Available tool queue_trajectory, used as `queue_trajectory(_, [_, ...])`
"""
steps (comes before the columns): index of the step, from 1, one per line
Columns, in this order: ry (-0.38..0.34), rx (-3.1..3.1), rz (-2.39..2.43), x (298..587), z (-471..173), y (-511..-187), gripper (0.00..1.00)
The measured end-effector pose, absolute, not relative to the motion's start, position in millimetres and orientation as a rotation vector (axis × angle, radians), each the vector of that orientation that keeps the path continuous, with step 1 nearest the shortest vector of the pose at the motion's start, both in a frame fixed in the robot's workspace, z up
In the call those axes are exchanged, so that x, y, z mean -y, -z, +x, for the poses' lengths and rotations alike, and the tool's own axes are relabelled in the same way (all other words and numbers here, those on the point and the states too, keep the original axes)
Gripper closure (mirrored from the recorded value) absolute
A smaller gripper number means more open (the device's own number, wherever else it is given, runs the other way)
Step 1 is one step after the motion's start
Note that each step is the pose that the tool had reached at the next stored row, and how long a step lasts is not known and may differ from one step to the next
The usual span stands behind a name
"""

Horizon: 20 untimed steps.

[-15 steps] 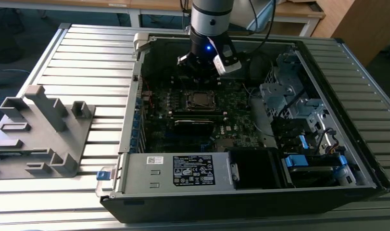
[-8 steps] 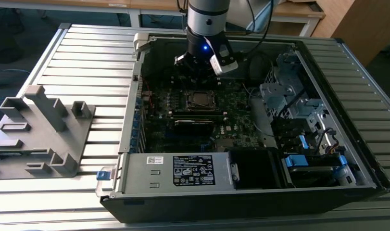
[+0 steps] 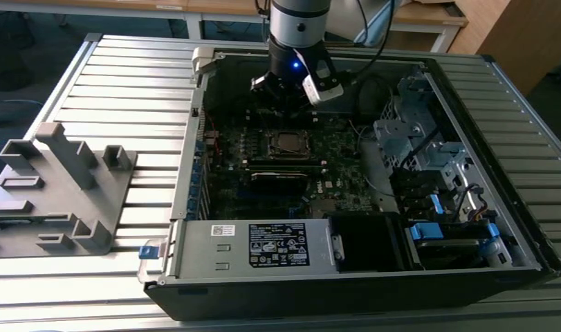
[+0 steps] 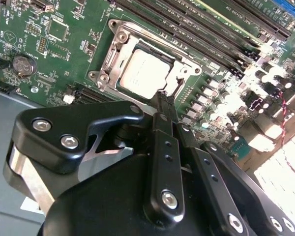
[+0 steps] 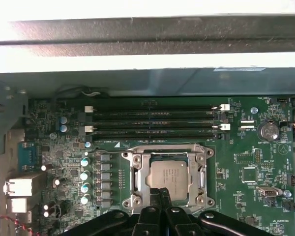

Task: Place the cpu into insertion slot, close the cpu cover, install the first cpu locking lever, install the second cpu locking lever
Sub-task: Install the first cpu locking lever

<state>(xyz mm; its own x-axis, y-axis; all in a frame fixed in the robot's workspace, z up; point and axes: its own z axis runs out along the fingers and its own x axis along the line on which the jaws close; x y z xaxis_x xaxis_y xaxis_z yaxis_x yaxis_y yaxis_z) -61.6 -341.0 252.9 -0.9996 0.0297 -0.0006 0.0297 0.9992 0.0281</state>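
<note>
The cpu (image 5: 169,174) (image 4: 142,73), a square chip with a dull silvery top, lies flat in the insertion slot (image 3: 270,144) on the green board inside the open computer case. The cpu cover (image 5: 137,177) (image 4: 119,54), a thin metal frame, lies down around the chip, whose top shows through its window. My gripper (image 5: 162,191) (image 4: 163,98) hangs just above the socket's edge, shut, with its black fingertips pressed together and nothing between them. In the exterior view the arm's wrist (image 3: 294,76) hangs over the board near the case's back wall. How the locking levers stand I cannot tell.
Long black memory slots (image 5: 155,120) run beside the socket, with a row of capacitors (image 5: 86,174) and a coin battery (image 5: 269,130) nearby. A grey white-labelled box (image 3: 261,245) fills the case's front. Drive cages (image 3: 409,138) stand at the exterior view's right, a grey fixture (image 3: 59,187) at its left.
</note>
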Motion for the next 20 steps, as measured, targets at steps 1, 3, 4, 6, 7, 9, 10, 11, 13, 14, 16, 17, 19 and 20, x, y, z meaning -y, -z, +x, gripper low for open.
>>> queue_trajectory(1, [-0.044,-3.140,0.047,341,-62,-254,0.90])
queue_trajectory(3, [-0.045,-3.140,0.047,341,-62,-255,0.90])
queue_trajectory(4, [-0.045,-3.140,0.047,341,-62,-255,0.90])
queue_trajectory(6, [-0.044,-3.140,0.047,341,-62,-255,0.90])
queue_trajectory(7, [-0.044,-3.140,0.047,341,-62,-255,0.90])
queue_trajectory(9, [-0.044,-3.140,0.047,341,-64,-255,0.90])
queue_trajectory(10, [-0.044,-3.140,0.047,341,-65,-255,0.90])
queue_trajectory(11, [-0.044,-3.140,0.047,341,-67,-255,0.90])
queue_trajectory(13, [-0.044,-3.140,0.047,341,-70,-255,0.90])
queue_trajectory(14, [-0.044,-3.139,0.047,341,-73,-255,0.90])
queue_trajectory(16, [-0.044,-3.138,0.047,341,-77,-255,0.90])
queue_trajectory(17, [-0.044,-3.138,0.047,341,-80,-255,0.90])
queue_trajectory(19, [-0.044,-3.137,0.047,341,-85,-255,0.90])
queue_trajectory(20, [-0.044,-3.136,0.047,341,-88,-255,0.90])
